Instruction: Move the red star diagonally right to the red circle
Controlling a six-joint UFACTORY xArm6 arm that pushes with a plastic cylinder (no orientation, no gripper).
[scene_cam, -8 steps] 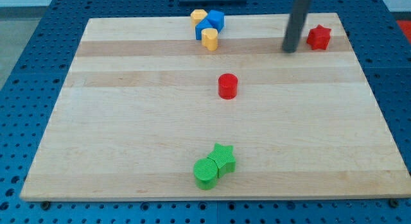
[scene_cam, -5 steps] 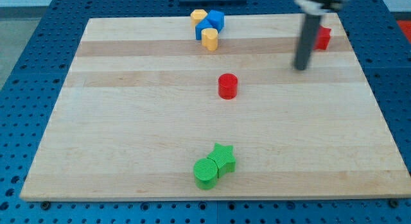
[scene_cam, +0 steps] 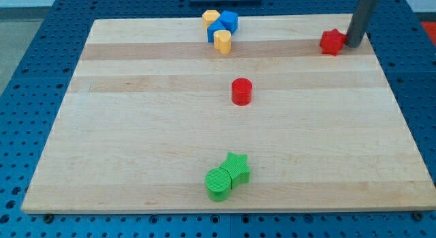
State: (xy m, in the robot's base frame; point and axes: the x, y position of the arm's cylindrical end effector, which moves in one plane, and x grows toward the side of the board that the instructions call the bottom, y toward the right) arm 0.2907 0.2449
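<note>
The red star (scene_cam: 332,41) lies near the view's top right of the wooden board (scene_cam: 136,129). My tip (scene_cam: 354,44) stands just to the star's right, touching or nearly touching it. The red circle (scene_cam: 241,91) sits near the board's middle, down and to the left of the star, well apart from it.
A cluster of two yellow blocks (scene_cam: 222,41) and blue blocks (scene_cam: 227,21) sits at the view's top centre. A green star (scene_cam: 237,168) and a green circle (scene_cam: 219,183) touch each other near the view's bottom centre. The board's right edge runs close to my tip.
My tip went from the star's left, down past it, to its right side. The red star has shifted slightly to the left.
</note>
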